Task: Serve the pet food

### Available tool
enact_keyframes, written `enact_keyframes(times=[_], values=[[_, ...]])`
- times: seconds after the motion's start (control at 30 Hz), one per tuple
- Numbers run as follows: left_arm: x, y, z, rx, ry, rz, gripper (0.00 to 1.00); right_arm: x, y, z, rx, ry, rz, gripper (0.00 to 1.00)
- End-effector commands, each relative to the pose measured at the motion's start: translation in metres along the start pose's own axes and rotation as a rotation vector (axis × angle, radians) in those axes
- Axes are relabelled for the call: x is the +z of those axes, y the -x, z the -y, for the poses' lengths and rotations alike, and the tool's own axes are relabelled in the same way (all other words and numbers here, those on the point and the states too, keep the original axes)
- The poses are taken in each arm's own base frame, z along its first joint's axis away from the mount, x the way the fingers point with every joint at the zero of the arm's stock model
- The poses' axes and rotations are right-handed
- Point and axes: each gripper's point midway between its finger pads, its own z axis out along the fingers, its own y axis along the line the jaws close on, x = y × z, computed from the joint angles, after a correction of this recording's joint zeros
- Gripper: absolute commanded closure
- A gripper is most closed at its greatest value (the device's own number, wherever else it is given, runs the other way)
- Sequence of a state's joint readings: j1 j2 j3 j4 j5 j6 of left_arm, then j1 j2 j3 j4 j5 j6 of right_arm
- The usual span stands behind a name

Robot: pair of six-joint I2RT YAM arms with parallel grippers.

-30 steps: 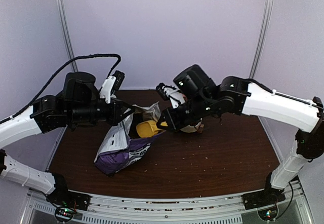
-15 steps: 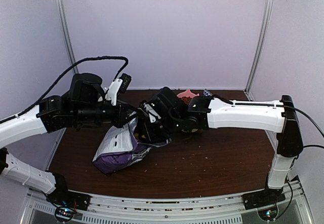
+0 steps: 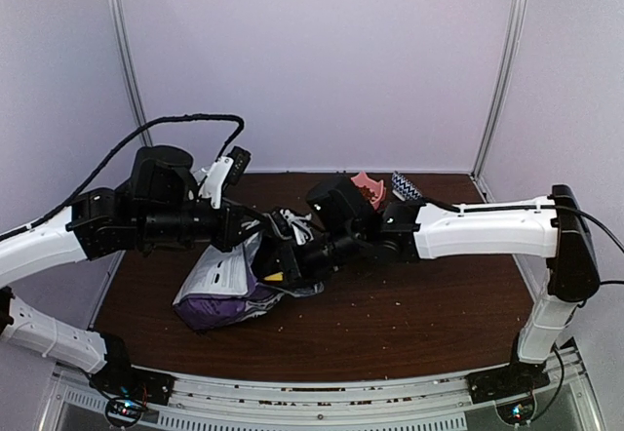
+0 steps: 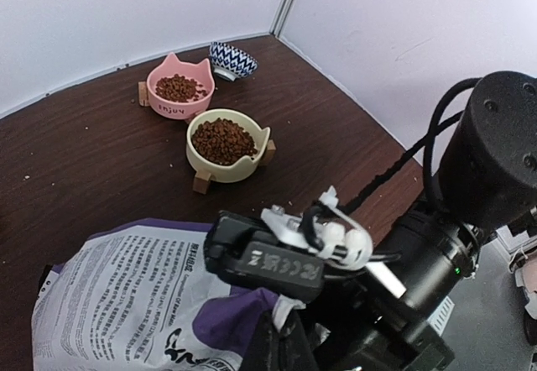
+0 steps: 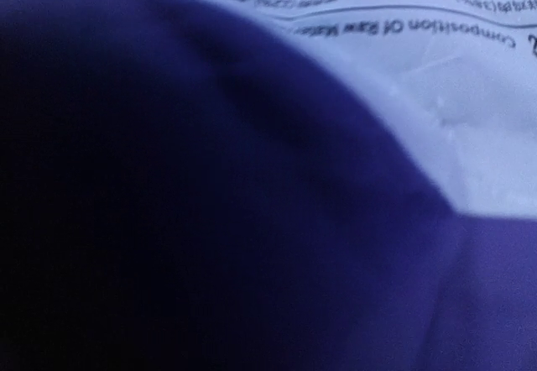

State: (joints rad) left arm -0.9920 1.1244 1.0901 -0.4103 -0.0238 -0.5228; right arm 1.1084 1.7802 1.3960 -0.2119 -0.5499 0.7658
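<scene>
The purple bag [image 3: 219, 290] with its white label lies on the brown table [image 3: 429, 294], mouth facing right. My left gripper [image 3: 255, 228] is shut on the bag's upper rim [image 4: 306, 308] and holds the mouth up. My right gripper [image 3: 278, 267] reaches into the mouth, and only a sliver of the yellow scoop [image 3: 276, 277] shows at its tip. The right wrist view is filled by the bag's printed outside [image 5: 377, 94]; its fingers are hidden. Pet food [image 4: 222, 138] fills the cream bowl [image 4: 252, 163], and more lies in the pink bowl [image 4: 159, 101].
A blue-and-white patterned bowl [image 4: 232, 57] stands right of the pink bowl [image 3: 366, 189] at the back of the table. Stray kibble crumbs [image 3: 390, 304] dot the table right of the bag. White walls close in the back and sides.
My right arm has swung left and down, carrying the yellow scoop from above the bag's mouth into the bag. The left gripper keeps its hold on the rim.
</scene>
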Motion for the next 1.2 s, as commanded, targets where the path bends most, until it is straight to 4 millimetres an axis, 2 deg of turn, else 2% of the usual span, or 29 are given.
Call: enact_keyframes(times=[0.0,0.07,0.3,0.57,0.73,0.93,1.17], values=[[-0.023,0.058,0.016,-0.008,-0.057,0.239,1.00,-0.038,-0.005,-0.066,-0.029,0.271,-0.021,1.00],[-0.024,0.058,0.015,-0.007,-0.054,0.238,1.00,-0.055,-0.003,-0.074,-0.027,0.297,0.003,1.00],[-0.029,0.060,0.015,-0.005,-0.049,0.248,1.00,-0.099,-0.001,-0.067,0.053,0.350,0.099,1.00],[-0.027,0.059,0.016,0.007,-0.054,0.238,1.00,-0.140,0.014,-0.035,0.197,0.429,0.248,1.00],[-0.028,0.059,0.016,0.012,-0.050,0.234,1.00,-0.157,0.019,-0.018,0.249,0.458,0.292,1.00],[-0.030,0.062,0.014,0.015,-0.039,0.240,1.00,-0.177,0.024,-0.014,0.289,0.512,0.332,1.00],[-0.032,0.063,0.007,-0.001,-0.006,0.253,1.00,-0.190,0.016,-0.011,0.310,0.552,0.333,1.00]])
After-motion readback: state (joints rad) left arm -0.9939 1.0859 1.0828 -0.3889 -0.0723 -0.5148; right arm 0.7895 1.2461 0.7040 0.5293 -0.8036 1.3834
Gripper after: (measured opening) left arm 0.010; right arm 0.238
